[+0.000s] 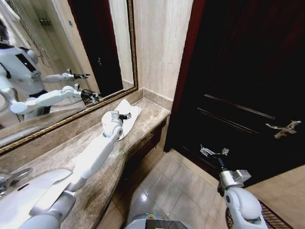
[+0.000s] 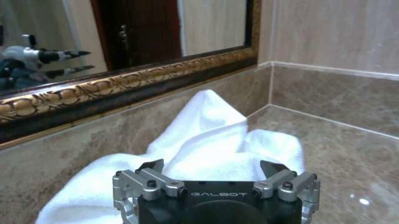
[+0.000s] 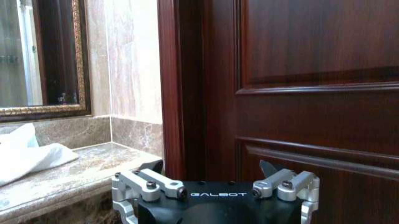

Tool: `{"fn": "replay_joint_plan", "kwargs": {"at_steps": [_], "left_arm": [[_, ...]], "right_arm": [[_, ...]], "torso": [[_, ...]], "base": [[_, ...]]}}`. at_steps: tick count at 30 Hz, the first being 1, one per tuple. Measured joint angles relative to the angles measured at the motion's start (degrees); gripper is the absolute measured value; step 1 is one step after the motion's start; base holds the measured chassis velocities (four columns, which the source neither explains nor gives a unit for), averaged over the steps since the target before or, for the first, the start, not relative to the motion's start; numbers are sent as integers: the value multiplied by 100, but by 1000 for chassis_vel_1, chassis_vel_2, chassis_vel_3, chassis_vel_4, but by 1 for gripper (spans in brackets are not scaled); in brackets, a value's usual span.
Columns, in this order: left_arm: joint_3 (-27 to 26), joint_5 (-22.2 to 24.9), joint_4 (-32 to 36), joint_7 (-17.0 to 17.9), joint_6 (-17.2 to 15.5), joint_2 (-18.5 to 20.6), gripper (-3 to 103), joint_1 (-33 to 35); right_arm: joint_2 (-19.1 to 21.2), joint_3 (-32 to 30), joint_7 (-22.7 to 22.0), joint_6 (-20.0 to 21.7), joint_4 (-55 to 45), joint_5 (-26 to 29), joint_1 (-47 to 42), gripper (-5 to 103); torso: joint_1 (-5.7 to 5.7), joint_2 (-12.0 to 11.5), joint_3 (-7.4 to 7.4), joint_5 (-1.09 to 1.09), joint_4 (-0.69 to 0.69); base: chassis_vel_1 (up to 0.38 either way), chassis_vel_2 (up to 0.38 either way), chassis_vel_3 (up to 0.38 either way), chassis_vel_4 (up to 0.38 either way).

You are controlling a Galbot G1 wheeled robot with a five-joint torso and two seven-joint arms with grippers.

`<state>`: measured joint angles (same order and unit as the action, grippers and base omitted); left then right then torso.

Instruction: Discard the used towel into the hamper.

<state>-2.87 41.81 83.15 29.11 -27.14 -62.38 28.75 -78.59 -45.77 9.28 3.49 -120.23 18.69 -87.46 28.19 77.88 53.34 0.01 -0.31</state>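
left gripper poised at the towel, hamper barely in frame

head view: your left gripper [image 1: 125,116] hangs over the white towel [image 1: 129,110], which lies crumpled at the far end of the desk [image 1: 95,186], by the corner where the mirror [image 1: 57,57] meets the wall. its long axis runs along the desk toward that corner. your right gripper [image 1: 213,151] waits well apart, by the dark door [image 1: 238,71]; the hamper [image 1: 269,217] peeks in low beside that arm.

left wrist view: jaws spread, nothing held; the towel sits straight ahead, just past the fingertips [image 2: 151,166]. the left arm is clearly nearer.

right wrist view: jaws spread and unloaded, facing the door, with the towel off at the desk's end.
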Motion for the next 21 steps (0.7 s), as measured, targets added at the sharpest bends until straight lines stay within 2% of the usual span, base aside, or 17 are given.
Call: {"fn": "replay_joint_plan", "kwargs": {"at_steps": [7, 9, 15, 21], "left_arm": [[-158, -62, -155, -3, 30, 8, 100, -32], [-220, -62, -150, -146, 30, 103, 100, -39], [-220, -34, -229, -269, 6, 199, 100, -84], [-172, 252, -467, -317, -114, 210, 100, -160]], "right_arm": [[7, 3, -6, -15, 37, 0, 19, 100], [7, 17, -6, -21, 58, -7, 33, 100], [-12, 60, -6, -12, 67, -53, 86, 100], [-32, 147, -8, 55, 56, -127, 160, 100]], "torso": [[-1, -1, -1, -1, 1], [-2, -1, -2, 0, 1], [-2, -2, -2, -1, 2], [-2, -4, -2, -1, 1]], "base": [[0, 0, 0, 0], [0, 0, 0, 0], [0, 0, 0, 0], [0, 0, 0, 0]]}}
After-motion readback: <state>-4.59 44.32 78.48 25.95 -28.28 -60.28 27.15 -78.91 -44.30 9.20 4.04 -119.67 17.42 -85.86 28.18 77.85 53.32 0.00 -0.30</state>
